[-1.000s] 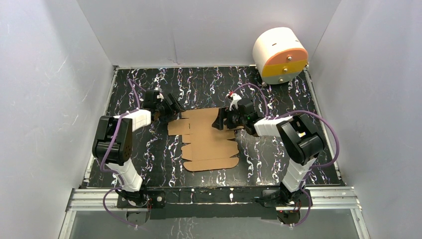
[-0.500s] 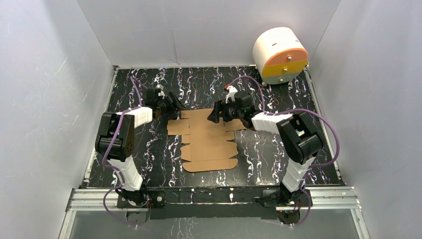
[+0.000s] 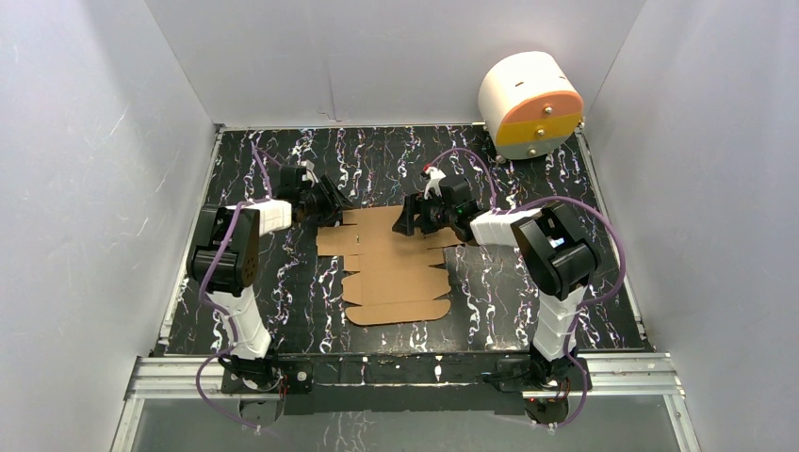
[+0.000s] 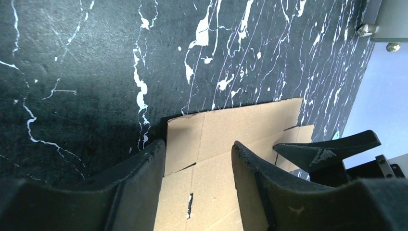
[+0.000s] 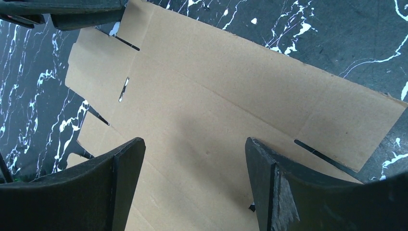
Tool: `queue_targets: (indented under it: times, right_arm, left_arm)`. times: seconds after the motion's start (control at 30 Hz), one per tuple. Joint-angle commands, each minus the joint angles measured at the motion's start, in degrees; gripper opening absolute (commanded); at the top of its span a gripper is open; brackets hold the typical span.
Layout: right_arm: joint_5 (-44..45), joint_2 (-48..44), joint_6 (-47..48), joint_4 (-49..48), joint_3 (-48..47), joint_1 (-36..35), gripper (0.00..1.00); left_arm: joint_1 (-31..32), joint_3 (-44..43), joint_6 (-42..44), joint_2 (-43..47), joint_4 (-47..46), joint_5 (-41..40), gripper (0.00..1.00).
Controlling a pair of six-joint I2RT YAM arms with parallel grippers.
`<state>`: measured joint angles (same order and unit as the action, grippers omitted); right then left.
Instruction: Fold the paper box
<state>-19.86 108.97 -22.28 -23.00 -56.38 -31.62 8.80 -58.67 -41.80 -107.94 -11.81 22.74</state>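
The paper box (image 3: 391,268) is a flat brown die-cut cardboard sheet lying in the middle of the black marbled table (image 3: 283,282). My left gripper (image 3: 332,205) is low over the sheet's far-left corner. In the left wrist view the left gripper (image 4: 198,144) stands open, its fingers straddling a strip of the paper box (image 4: 226,130). My right gripper (image 3: 405,218) hovers over the far part of the sheet. In the right wrist view the right gripper (image 5: 195,140) is wide open, with the paper box (image 5: 216,96) flat below it.
A white cylinder with an orange-and-yellow face (image 3: 529,102) stands at the back right corner. Grey walls close in the table on the left, right and back. The two grippers face each other, about a hand's width apart.
My left gripper's jaws have narrowed and it has edged onto the sheet's far-left corner. My right gripper has shifted left and farther back over the sheet. The sheet has not moved.
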Motion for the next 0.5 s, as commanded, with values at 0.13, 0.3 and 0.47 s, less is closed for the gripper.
queue_targets:
  times: [0.13,0.3,0.47]
  right_arm:
    - [-0.99,-0.03,-0.04,-2.48,1.14,-0.18,0.84]
    - [-0.61,-0.18,0.00,-2.51,1.76,-0.19,0.84]
    - [0.93,-0.73,0.39,-2.19,2.68,-0.29,0.84]
  left_arm:
    - [0.52,-0.06,-0.66,1.51,-0.71,3.88,0.35]
    - [2.43,-0.91,2.17,4.27,2.70,-1.41,0.25]
    - [5.63,-4.46,5.31,4.06,8.70,-8.34,0.15]
